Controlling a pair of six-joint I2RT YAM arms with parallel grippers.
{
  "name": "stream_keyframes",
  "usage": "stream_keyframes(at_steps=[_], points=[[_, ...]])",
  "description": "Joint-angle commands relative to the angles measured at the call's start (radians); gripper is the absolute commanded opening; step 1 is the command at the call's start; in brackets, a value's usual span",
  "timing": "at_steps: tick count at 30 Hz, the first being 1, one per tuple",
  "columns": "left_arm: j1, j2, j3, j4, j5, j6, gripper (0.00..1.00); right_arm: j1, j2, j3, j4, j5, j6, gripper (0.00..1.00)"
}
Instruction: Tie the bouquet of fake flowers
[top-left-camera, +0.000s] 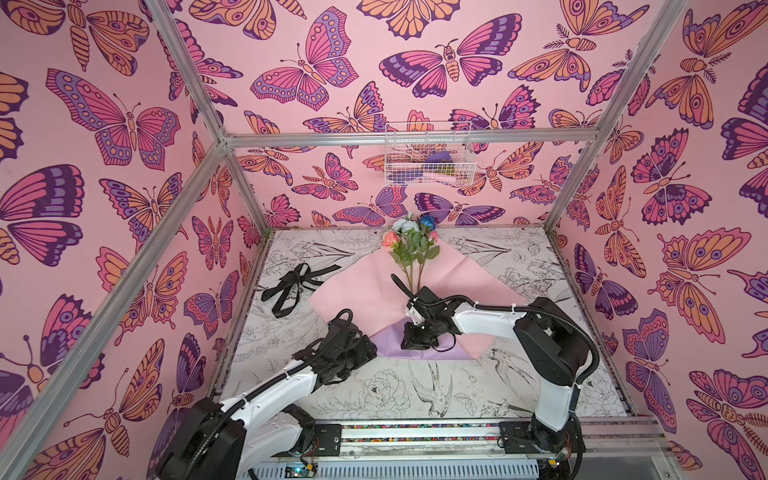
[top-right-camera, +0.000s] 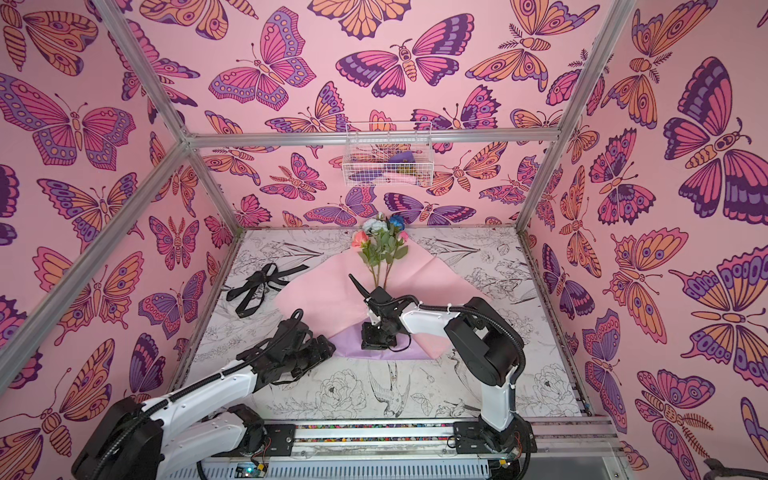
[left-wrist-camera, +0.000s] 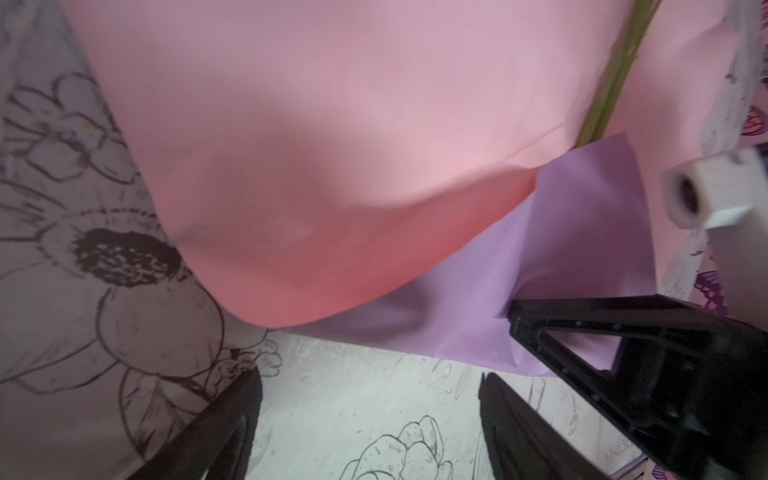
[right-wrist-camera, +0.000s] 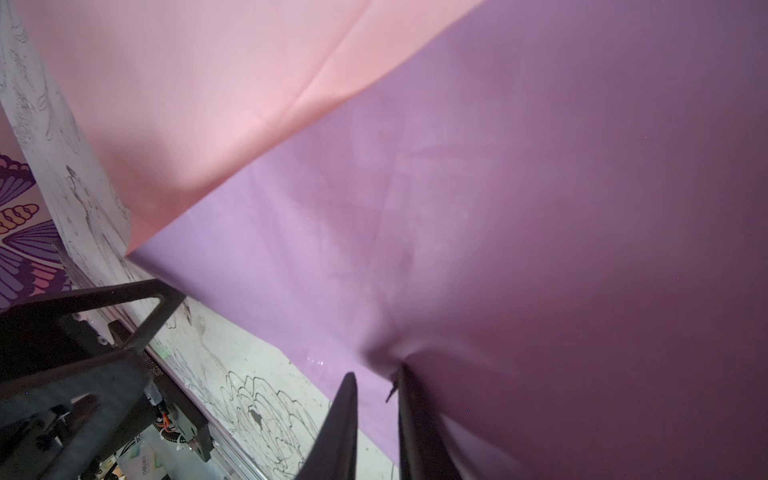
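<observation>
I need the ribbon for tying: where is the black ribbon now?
In both top views the black ribbon lies bunched on the table, left of centre, beside the left edge of the pink paper.

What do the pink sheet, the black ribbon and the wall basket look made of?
Pink sheet: thin matte paper or nonwoven wrap, with fold creases. Black ribbon: probably woven fabric, lying limp in loops. Wall basket: white-coated wire, see-through grid.

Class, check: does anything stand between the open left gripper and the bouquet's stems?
Partly: lilac paper, pinched up by the right gripper, hides the stem ends of the bouquet, and raised pink paper bulges before the left gripper.
</observation>
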Motion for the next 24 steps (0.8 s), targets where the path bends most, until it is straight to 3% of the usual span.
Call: stream_keyframes(at_steps=[1,6,14,20,24], points=[[0.005,0.064,0.010,0.008,0.027,-0.018,0.80,0.007,0.030,0.008,-0.009,0.011,-0.005,0.21],[0.004,0.141,0.004,0.098,0.033,-0.058,0.74,0.006,0.025,0.005,-0.013,0.011,-0.007,0.21],[0.005,0.122,-0.057,0.094,-0.059,-0.177,0.46,0.002,0.009,-0.006,-0.010,0.014,-0.005,0.21],[0.005,0.070,-0.095,0.108,-0.171,-0.195,0.44,-0.003,0.011,0.000,0.007,-0.007,-0.001,0.20],[0.007,0.054,-0.127,0.160,-0.207,-0.194,0.34,0.000,0.007,0.016,0.040,-0.047,0.011,0.20]])
